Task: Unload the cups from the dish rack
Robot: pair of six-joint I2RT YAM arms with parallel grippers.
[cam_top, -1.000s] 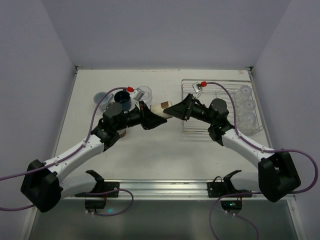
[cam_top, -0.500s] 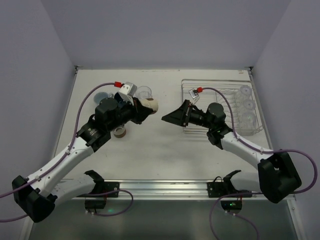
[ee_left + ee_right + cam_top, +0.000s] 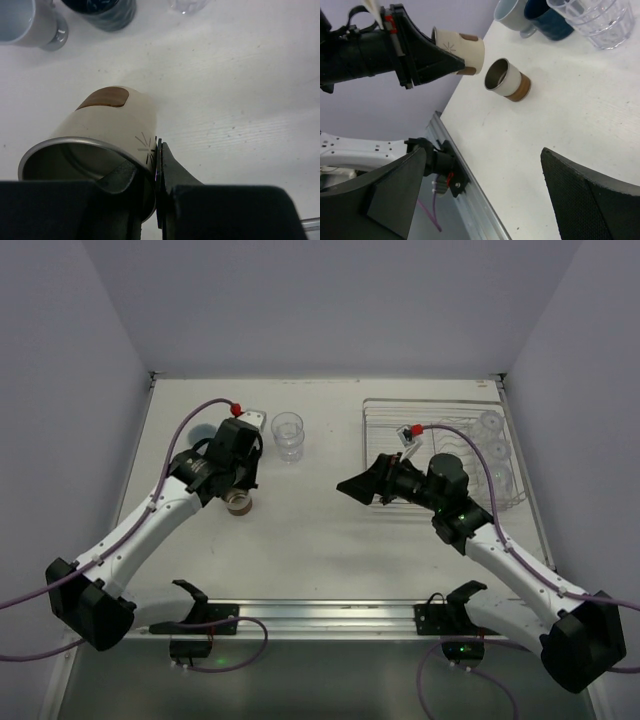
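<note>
The left claw is clamped on the rim of a cream cup with a brown patch, one finger inside the metal-lined mouth and the other outside. The cup tilts over the white table, well clear of the surface. From the right wrist view it hangs near a second cup, cream at the top and brown at the bottom, which stands on the table. Behind them on the table are the light blue-grey mug and the navy mug, side by side, with a stack of two clear glass tumblers a little apart toward the dish rack.

The right claw is spread wide and holds nothing. It hangs over bare table just left of the rack's near corner. The rack lies at the right of the table, with three clear tumblers in a row along its right side.
</note>
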